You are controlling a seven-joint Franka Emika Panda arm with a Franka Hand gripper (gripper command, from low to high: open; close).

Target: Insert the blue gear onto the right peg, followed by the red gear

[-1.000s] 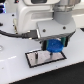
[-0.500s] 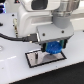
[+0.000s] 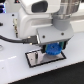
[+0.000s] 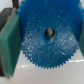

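Since the frame a second ago, your arm has sunk a little, carrying the blue gear (image 3: 52,49) closer to the black-bordered white plate (image 3: 35,59); the change is small, so treat it as slight.

You can see only one peg in the exterior view, on the left part of the plate: the gear and the arm's grey wrist block (image 3: 52,34) cover the part of the plate where the other would stand. You cannot see the red gear in either view. The plate's end toward the exterior view's right shows beside and below the gear, and you can tell that the gear hangs just above the plate.

In the wrist view the gear fills nearly the whole picture, its toothed rim cut off at the edges. A dark spot sits in the hub hole (image 4: 49,33); whether that is a peg tip or only shadow you cannot tell.

Your gripper (image 4: 47,37) is pinching the blue gear across its rim. One green pad (image 4: 9,42) presses against the teeth on one side; the opposite pad (image 4: 81,40) shows only as a sliver at the frame edge. The jaws are spread just as wide as the gear.

Count: one blue gear, one plate, one visible peg, two pads.
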